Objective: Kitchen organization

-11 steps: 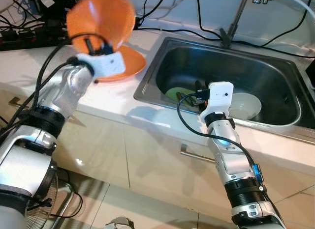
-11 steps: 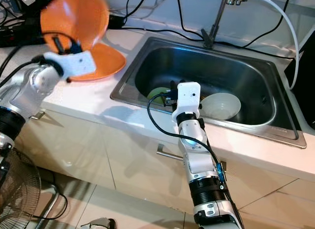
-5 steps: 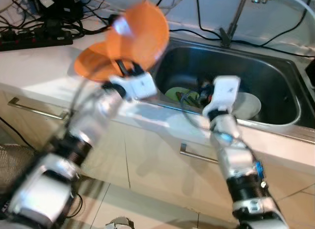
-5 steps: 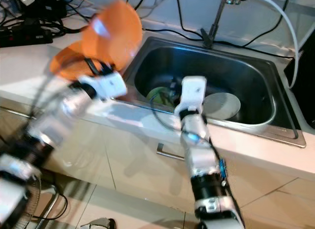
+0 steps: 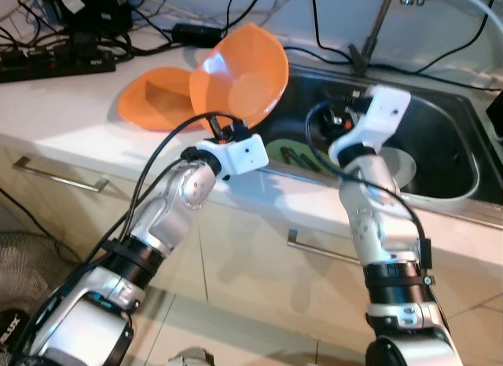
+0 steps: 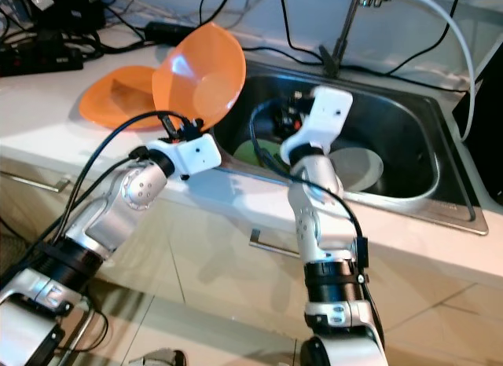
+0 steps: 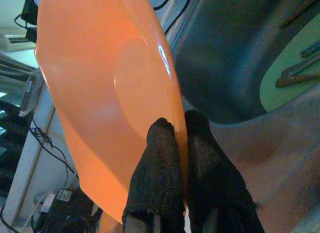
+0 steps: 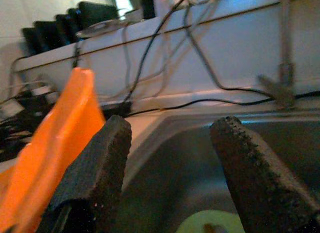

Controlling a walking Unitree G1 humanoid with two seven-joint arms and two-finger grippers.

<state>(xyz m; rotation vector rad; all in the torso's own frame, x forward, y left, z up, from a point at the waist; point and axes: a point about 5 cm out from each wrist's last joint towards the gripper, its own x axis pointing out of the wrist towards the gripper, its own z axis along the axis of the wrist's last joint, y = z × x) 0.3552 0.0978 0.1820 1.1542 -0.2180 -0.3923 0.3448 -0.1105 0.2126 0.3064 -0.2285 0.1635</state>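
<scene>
left claw [image 7: 179, 138] pinches the rim of an orange bowl [image 5: 240, 74], tilted over the sink [image 5: 440, 122] edge; right claw [image 8: 170, 158], at three o'clock, gapes open.

Bright, even light on the head views, sharp; glare spot on the orange bowl [image 5: 240, 75], soft shadows under the counter [image 5: 71, 115]; right wrist view hazy

Two orange dishes — one bowl [image 5: 240, 71], one plate [image 5: 153, 99] — plus one green plate [image 5: 295, 155] and one white bowl [image 5: 397, 166].
</scene>
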